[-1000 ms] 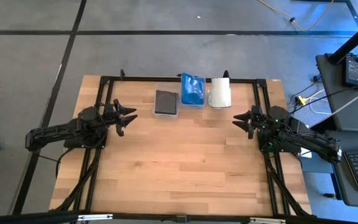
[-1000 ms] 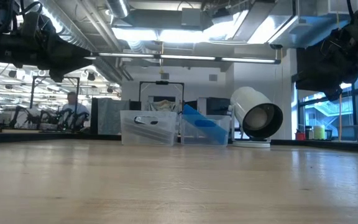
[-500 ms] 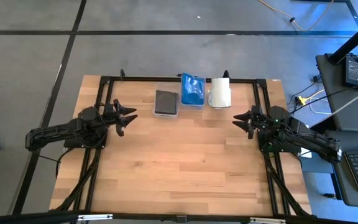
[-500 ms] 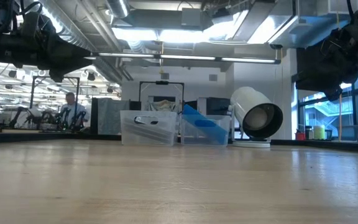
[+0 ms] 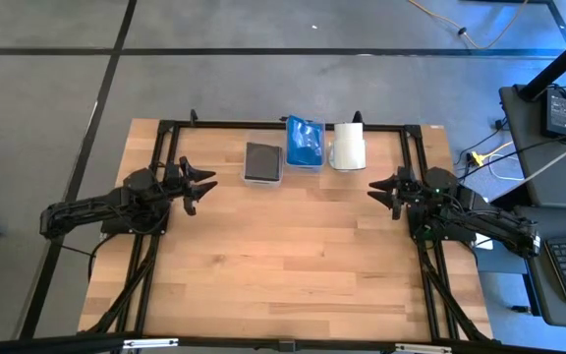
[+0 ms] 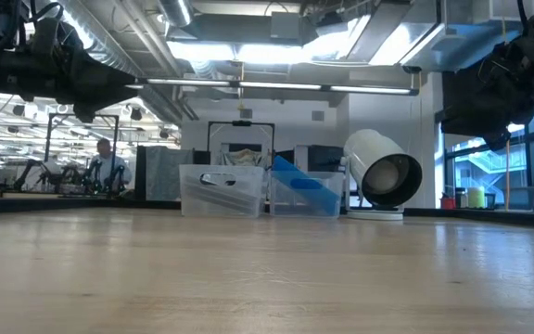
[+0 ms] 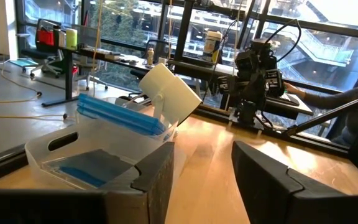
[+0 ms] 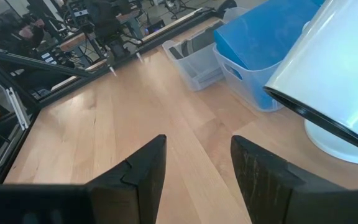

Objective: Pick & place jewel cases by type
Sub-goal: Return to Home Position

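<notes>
**High view.** Both arms are drawn to opposite sides of the table (image 5: 283, 265). The left gripper (image 5: 203, 188) and right gripper (image 5: 375, 192) each have their fingers partly open and hold nothing. Between the 2 grippers, beyond their fingertips, the left bin (image 5: 263, 183) holds the dark cases (image 5: 261, 161). The right bin (image 5: 305, 167) beside it holds the blue cases (image 5: 303, 138). The white roll (image 5: 349, 147) stands just beside the right bin, nearest the right gripper. We see no case outside the bins.

In our judgement, the main risk is the right arm clipping the roll as it moves. The roll would jolt the right bin and could spill the cases.

**Low view.** This view shows height: a blue case (image 6: 299, 181) leans above its bin's rim, which makes that risk worse. We can make out the grippers here, in the top corners. A person (image 6: 107, 162) stands far behind the table.

**Left wrist view.** Past the left gripper (image 7: 204, 155), the blue cases (image 7: 120, 115) lie propped at a slant, not flat.

**Right wrist view.** The roll (image 8: 334, 81) looms close ahead of the right gripper (image 8: 194, 155), which the overhead picture understates.

No view lets us confirm 3 cases per bin.
</notes>
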Tool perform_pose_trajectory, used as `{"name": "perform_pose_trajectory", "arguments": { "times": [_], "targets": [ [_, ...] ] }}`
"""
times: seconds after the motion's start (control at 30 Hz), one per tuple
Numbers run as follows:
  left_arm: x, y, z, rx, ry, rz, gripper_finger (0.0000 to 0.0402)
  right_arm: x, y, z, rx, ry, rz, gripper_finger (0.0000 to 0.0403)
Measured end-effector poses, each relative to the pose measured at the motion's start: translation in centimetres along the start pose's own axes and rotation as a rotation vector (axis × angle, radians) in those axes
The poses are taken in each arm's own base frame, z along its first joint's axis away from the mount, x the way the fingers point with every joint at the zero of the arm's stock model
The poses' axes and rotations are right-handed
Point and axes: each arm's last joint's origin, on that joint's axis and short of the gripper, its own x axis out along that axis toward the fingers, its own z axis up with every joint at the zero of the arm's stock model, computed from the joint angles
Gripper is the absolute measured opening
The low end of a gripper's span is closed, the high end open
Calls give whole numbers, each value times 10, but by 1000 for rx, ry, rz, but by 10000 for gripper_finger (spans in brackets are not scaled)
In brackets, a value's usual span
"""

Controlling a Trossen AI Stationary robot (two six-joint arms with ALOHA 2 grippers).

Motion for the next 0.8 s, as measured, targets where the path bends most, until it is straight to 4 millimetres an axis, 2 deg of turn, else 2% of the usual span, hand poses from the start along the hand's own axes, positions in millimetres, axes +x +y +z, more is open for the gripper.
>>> {"name": "perform_pose_trajectory", "arguments": {
  "times": [0.8],
  "targets": [
    [0, 0, 0, 0, 0, 0, 159, 0, 0, 0, 0, 0, 0, 183]
  ]
}}
